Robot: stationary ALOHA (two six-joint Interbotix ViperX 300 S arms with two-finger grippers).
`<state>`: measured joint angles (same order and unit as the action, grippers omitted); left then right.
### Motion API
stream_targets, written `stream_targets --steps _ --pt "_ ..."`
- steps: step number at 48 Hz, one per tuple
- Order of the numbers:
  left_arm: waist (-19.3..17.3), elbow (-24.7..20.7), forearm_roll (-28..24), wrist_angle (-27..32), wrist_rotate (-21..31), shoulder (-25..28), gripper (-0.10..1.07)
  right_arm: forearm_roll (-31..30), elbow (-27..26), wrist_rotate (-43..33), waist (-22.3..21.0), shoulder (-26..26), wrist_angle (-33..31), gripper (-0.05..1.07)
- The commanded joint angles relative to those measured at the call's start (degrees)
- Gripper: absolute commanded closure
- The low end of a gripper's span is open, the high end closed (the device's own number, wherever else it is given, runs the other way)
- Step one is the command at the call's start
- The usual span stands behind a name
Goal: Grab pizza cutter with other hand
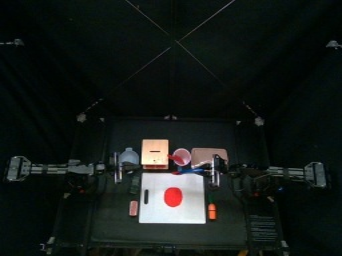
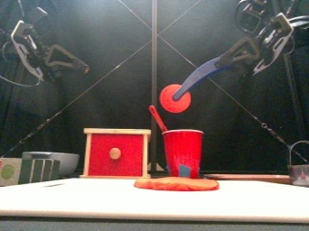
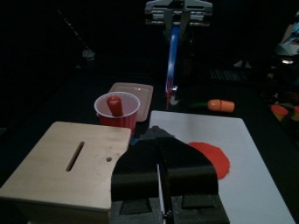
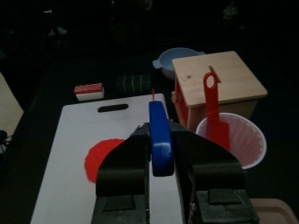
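Red cup point(image 2: 182, 152) and wooden box point(image 2: 117, 152) block the table's back.

1. From the top view I can just make out the pizza cutter point(image 1: 198, 166); it's only a thin blue streak.
2. On the right wrist view the cutter's handle end shows between my own jaws, but I can't see how far the grip reaches.
3. The red cup point(image 2: 182, 153) hides the lower part of the red utensil point(image 2: 157, 117) standing in it.
4. In the front view, the grey container point(image 2: 298, 164) is cut off by the edge.
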<state>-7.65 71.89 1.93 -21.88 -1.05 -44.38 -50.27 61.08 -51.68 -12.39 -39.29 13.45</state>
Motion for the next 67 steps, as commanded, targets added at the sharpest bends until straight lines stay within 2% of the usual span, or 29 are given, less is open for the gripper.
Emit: stream_targets --steps 1,7,14,23,26,31,37,41,47,61,67 --pt "-0.09 -1.76 -0.09 -0.53 -0.09 0.09 0.97 0.53 -0.26 0.44 -3.08 2.46 6.5 0.64" --pt "0.09 -1.76 -0.09 -0.7 -0.09 0.09 0.97 1.14 0.44 0.62 -6.94 7.73 15.56 0.64" --pt "0.09 -1.67 -0.18 -1.05 -0.09 0.09 0.97 3.87 1.14 3.87 -9.32 12.92 21.18 0.63" --pt "0.09 -1.49 -0.18 -1.05 -0.09 0.09 0.97 18.54 2.72 21.71 -9.23 18.28 25.58 0.63" --pt "0.18 -1.41 -0.18 -1.05 -0.18 0.18 0.97 24.79 3.52 29.0 -7.73 19.69 27.86 0.63" --pt "0.35 -1.41 -0.26 -1.05 -0.18 0.09 0.97 35.07 3.87 39.55 -2.55 22.15 29.62 0.63" --pt "1.76 -1.76 -1.67 -1.05 -0.18 0.97 0.97 43.24 2.9 44.47 3.16 24.7 29.62 0.63" --pt "2.9 -2.02 -2.64 -1.14 0.0 2.46 0.95 45.62 2.2 44.82 6.06 25.93 29.62 0.63" --pt "4.57 -2.81 -2.37 -1.14 0.18 6.59 0.84 47.55 0.7 44.65 9.05 27.25 29.88 0.63" --pt "9.23 -8.35 0.79 -1.05 0.18 18.9 0.35 47.9 -3.96 44.91 10.99 30.41 29.88 0.63" --pt "10.63 -10.81 2.81 -1.14 0.09 23.03 0.21 47.72 -5.89 44.91 11.34 33.22 29.88 0.63"
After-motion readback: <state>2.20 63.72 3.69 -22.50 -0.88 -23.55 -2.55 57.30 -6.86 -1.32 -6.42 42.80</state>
